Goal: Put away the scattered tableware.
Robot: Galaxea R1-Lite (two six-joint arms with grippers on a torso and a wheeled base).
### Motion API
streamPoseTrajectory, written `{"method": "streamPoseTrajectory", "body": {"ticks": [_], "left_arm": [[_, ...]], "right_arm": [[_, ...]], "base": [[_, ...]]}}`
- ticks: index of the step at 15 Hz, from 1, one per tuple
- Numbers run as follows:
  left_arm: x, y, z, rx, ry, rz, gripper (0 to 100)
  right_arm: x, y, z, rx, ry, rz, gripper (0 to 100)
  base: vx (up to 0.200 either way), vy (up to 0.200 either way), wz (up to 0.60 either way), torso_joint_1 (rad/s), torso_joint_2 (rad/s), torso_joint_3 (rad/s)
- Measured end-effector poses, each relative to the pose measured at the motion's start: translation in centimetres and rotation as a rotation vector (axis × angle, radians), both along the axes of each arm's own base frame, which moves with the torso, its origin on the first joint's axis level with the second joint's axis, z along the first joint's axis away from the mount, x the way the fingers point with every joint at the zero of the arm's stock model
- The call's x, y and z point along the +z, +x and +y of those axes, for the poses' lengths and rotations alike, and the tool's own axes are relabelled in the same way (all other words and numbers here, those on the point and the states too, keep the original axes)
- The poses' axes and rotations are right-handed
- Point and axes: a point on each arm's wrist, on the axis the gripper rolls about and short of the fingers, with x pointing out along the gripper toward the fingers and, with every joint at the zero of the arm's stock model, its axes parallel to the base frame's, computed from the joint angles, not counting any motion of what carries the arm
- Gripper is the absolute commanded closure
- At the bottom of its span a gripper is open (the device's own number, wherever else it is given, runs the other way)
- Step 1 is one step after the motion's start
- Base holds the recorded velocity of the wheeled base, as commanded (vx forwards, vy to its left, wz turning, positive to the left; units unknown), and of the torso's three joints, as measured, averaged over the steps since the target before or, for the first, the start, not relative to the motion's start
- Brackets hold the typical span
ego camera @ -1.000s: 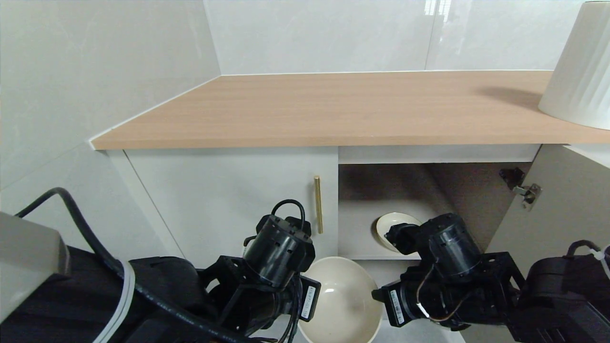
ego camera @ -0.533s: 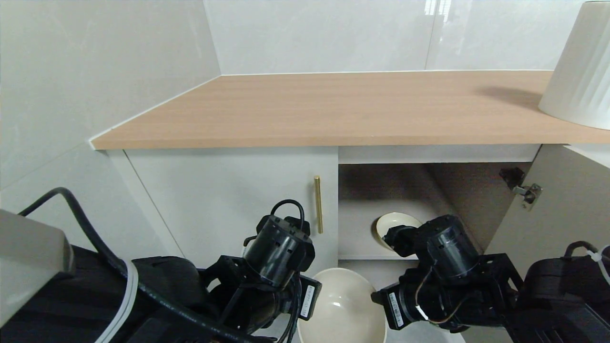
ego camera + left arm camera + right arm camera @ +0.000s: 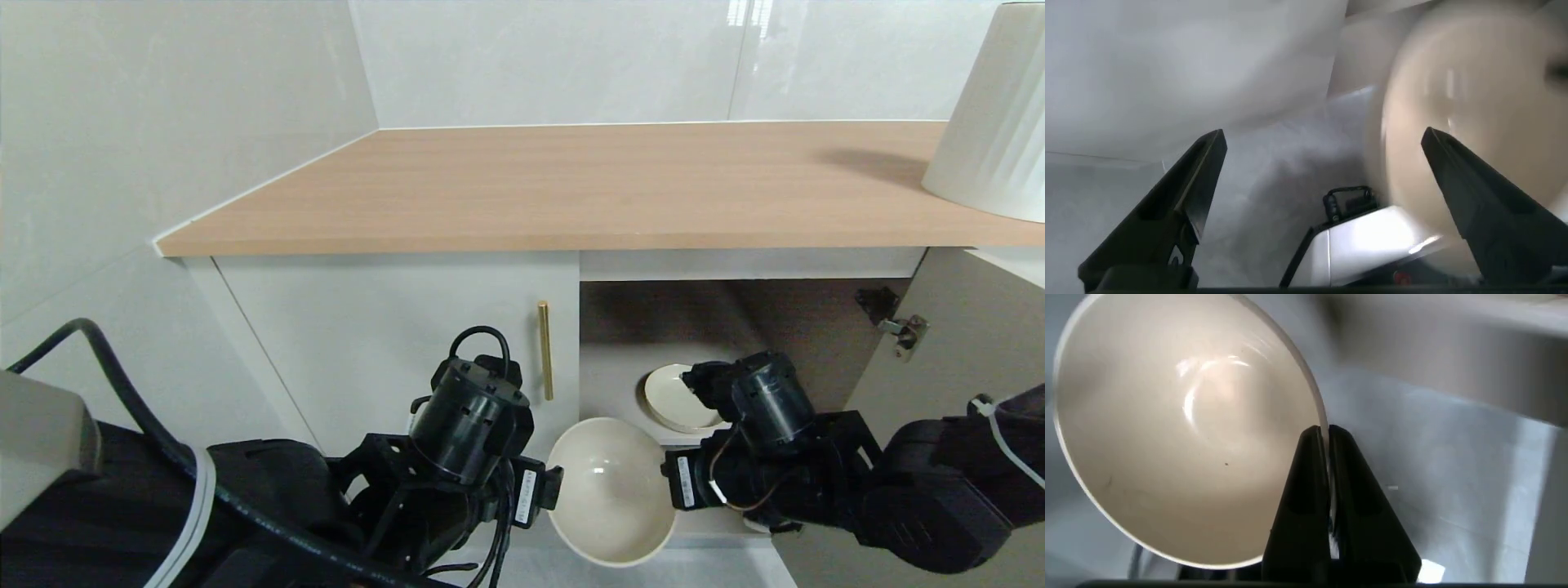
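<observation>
I've moved my right gripper forward from the bottom edge of the head view, so the cream bowl pinched in it now appears higher at lower centre, overlapping the open cabinet.

bright even light, shadowed cupboard interior, motion-blurred bowl (left wrist view)

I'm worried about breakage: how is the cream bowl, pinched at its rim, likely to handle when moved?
The bowl looks glossy and glazed, so probably stiff, slick and breakable. The right gripper pinches one spot of its thin rim, so it may swing or slip if jolted. It could chip against the plate in the cupboard.
</observation>
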Motion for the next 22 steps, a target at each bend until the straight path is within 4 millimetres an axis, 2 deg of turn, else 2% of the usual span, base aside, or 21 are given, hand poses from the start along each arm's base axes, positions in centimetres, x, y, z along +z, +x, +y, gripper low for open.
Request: {"method": "streamPoseTrajectory", "body": {"ticks": [7,9,16,22], "left_arm": [[0.4,-0.1,0.1,0.005,-0.007,-0.012,0],[0.4,-0.1,0.2,0.005,-0.006,-0.012,0],[0.5,-0.1,0.1,0.004,-0.008,-0.014,0],[0.5,-0.1,0.1,0.003,-0.006,-0.015,0]], "right_arm": [[0.6,7.3,-5.3,-0.500,0.082,-0.073,100],[0.7,8.9,-6.0,-0.607,0.097,-0.106,100],[-2.2,12.2,-6.4,-0.676,0.071,-0.090,100],[-3.7,13.7,-6.6,-0.701,0.070,-0.077,100]], "base": [[0.000,0.000,0.00,0.000,0.00,0.000],[0.000,0.000,0.00,0.000,0.00,0.000],[0.000,0.000,0.00,0.000,0.00,0.000],[0.000,0.000,0.00,0.000,0.00,0.000]]}}
